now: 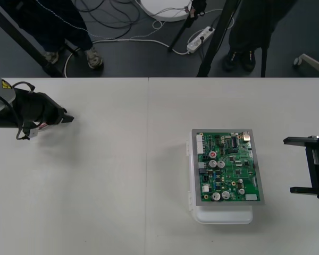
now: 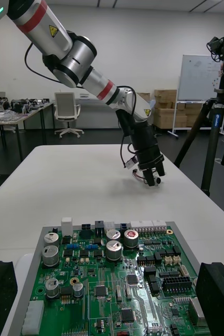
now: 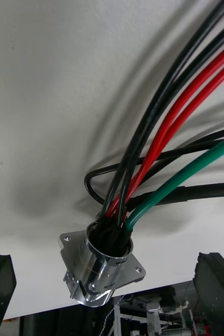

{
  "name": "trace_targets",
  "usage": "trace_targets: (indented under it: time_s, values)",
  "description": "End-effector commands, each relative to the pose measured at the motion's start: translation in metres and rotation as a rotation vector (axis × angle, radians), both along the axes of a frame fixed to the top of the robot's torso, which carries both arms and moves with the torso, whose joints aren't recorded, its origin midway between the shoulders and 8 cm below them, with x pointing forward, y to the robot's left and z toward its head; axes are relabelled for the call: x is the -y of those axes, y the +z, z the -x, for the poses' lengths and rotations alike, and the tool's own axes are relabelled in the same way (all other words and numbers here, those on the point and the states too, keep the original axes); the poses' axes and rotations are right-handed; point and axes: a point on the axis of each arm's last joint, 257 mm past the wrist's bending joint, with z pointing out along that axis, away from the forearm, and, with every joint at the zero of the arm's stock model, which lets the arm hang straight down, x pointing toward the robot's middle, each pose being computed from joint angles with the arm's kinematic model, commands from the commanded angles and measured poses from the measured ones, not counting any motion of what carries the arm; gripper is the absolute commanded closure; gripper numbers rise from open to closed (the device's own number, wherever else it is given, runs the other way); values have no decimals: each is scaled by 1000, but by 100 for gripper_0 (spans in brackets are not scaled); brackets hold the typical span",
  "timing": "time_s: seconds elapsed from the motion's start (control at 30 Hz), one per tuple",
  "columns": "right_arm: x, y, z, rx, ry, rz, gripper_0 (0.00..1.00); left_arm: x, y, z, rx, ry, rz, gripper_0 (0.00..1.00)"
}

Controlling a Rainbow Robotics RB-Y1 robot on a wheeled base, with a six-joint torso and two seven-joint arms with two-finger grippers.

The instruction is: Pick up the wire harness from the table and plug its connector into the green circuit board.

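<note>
Closest to my left wrist camera rests the round metal socket [image 3: 102, 265] of the wire harness [image 3: 117, 207], flange tilted, its red, black and green wires [image 3: 156, 149] rising away over the table [image 3: 49, 79]. Their soft, offset shadows tell me the wires are off the surface, the socket resting beside the left gripper [image 1: 69, 118] at the table's left side, not yet lifted for the carry; that gripper is open, not clamped on it. At the right edge, the right gripper [image 1: 288, 165] has its fingers [image 2: 216, 294] spread wide, holding nothing, facing the green circuit board [image 1: 228, 164] on its white base [image 1: 223, 217]. I judge that arm is parked clear so the board's connectors are left open to an approach from the left. Harness and board are well apart, nothing plugged yet.
</note>
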Motion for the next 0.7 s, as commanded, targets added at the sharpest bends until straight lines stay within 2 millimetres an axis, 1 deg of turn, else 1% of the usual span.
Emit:
trace_targets:
  time_s: [0.03,0.27,0.7]
  values:
    - [-4,12,-4,24,12,-29,0,12,28,-28,86,-9,-29,0]
    - [-5,13,-4,24,11,-33,0,14,19,-25,78,-31,-66,0]
    - [-6,13,-4,22,12,-39,0,16,20,-25,80,-33,-60,0]
